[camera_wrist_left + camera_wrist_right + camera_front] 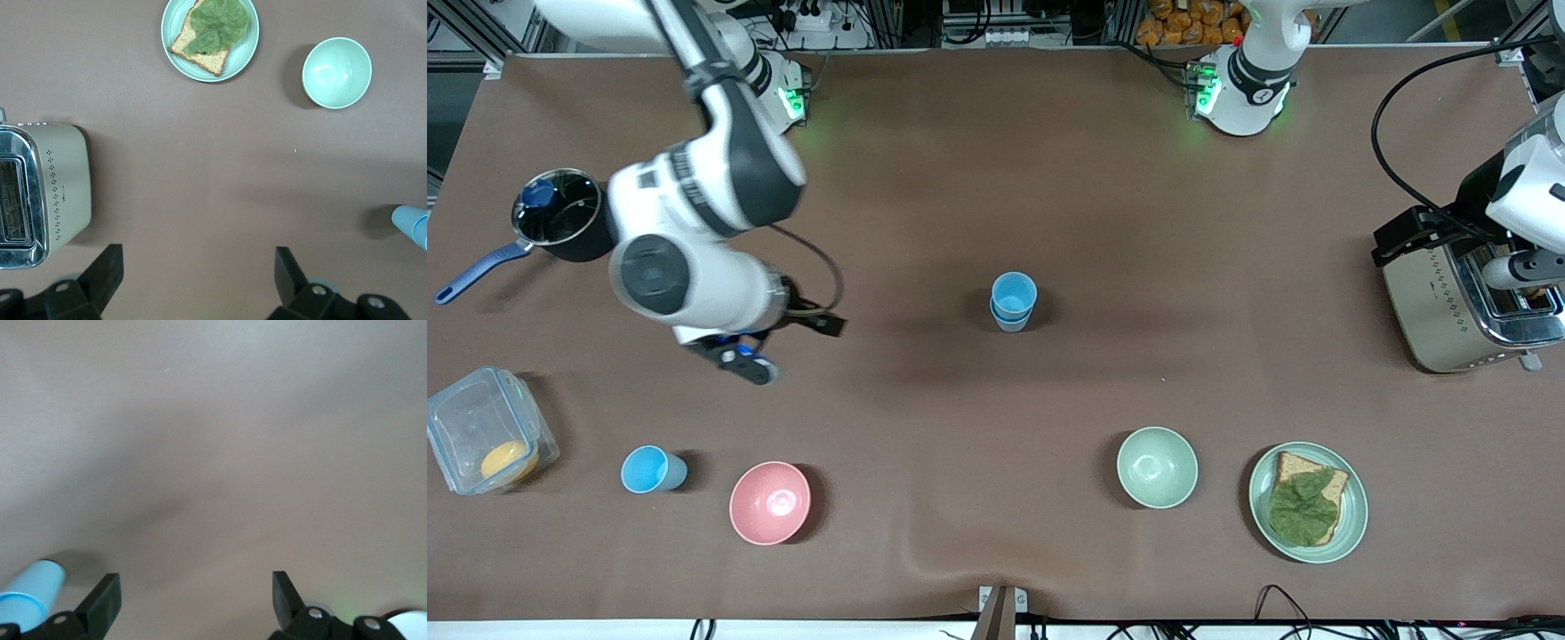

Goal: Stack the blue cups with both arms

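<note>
Front view, scanned across. At nine o'clock a saucepan (559,213) and a clear box (487,430) are seen. A single blue cup (653,469) is stood beside the pink bowl (770,502) at seven o'clock. The right gripper (740,356) is held above bare table (925,427), jaws wide, empty. Two stacked blue cups (1013,302) are at centre, unobstructed. Green bowl (1157,467), plate (1307,502) at five o'clock. The left gripper (197,280), jaws wide, is parked over the toaster (1463,307).

Table (996,178) middle: bare cloth all round stacked blue cups (1014,302). Front edge: box (485,442), single blue cup (652,469), pink bowl (770,502), green bowl (1157,467), plate (1307,502). Ends: pot (560,216), toaster (1463,302).
</note>
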`<act>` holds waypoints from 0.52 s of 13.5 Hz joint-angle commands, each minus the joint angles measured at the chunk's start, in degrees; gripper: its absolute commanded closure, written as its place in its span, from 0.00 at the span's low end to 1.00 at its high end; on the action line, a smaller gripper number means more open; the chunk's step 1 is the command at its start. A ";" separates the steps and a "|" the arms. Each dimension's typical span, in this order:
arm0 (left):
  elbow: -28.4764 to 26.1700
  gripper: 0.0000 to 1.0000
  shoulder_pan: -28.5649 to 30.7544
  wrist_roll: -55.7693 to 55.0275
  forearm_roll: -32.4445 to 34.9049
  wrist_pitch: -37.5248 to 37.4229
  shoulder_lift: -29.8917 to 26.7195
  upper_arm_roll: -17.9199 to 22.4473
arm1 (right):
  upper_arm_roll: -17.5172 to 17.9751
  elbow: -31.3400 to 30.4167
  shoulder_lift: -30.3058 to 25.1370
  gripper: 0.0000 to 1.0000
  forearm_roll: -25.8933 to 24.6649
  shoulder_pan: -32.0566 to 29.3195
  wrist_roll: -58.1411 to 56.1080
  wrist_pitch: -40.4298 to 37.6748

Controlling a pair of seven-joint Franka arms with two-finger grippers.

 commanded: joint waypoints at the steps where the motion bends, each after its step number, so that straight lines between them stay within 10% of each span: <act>1: 0.54 0.00 0.32 1.56 -0.24 -0.11 -0.28 -0.10 | 1.13 -7.58 -6.86 0.00 -1.24 -4.80 -11.15 0.43; 7: 0.53 0.00 0.32 1.56 -0.33 -0.11 -0.20 -0.10 | -5.97 -10.05 -10.73 0.00 -4.14 -6.75 -25.65 -0.71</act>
